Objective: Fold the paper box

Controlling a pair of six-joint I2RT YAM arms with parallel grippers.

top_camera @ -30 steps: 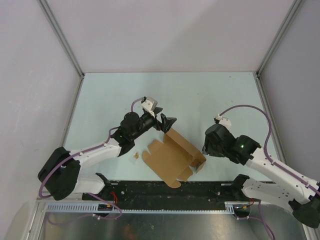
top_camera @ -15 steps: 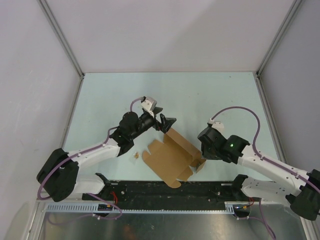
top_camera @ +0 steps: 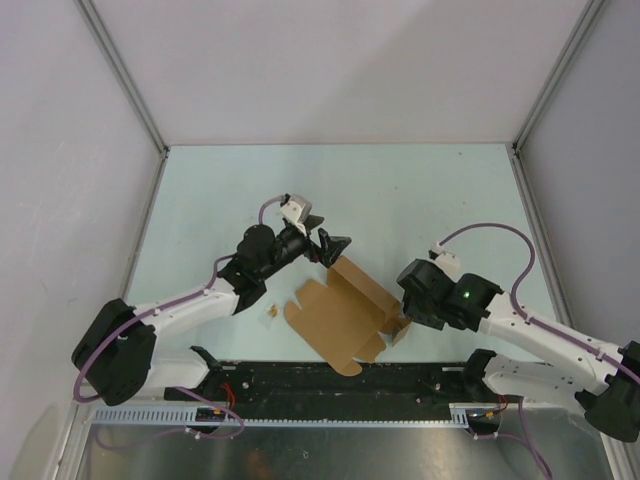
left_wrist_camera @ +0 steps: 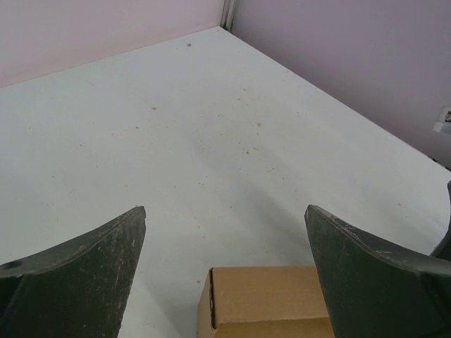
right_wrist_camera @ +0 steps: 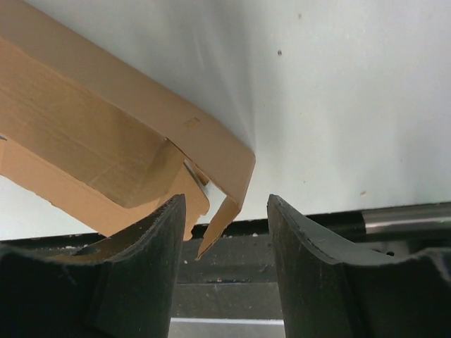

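Although its near side lies flat, the plain brown cardboard paper box (top_camera: 340, 315) is partly formed: one long wall stands up along its upper-right edge, and the end flaps at its right corner are bent inward. It sits low in the centre of the top view on the pale blue-green table (top_camera: 420, 200). Its rounded lower tabs reach the black rail (top_camera: 300, 385) that runs along the table's bottom edge.

Above the box, a broad stretch of tabletop runs to the grey panel walls (top_camera: 340, 70) at the top and to both sides.

At the box's upper corner, the left gripper (top_camera: 328, 245) hangs with its jaws spread wide and holds nothing. Its wrist view shows the top of the raised wall low between the fingers.

At the right corner, the right gripper (right_wrist_camera: 225, 211) has its jaws apart. The pointed corner flap sits in the gap between them, close to one finger, and it is not pinched.

Just left of the box lies a tiny brown cardboard scrap (top_camera: 271, 312), apart from it.
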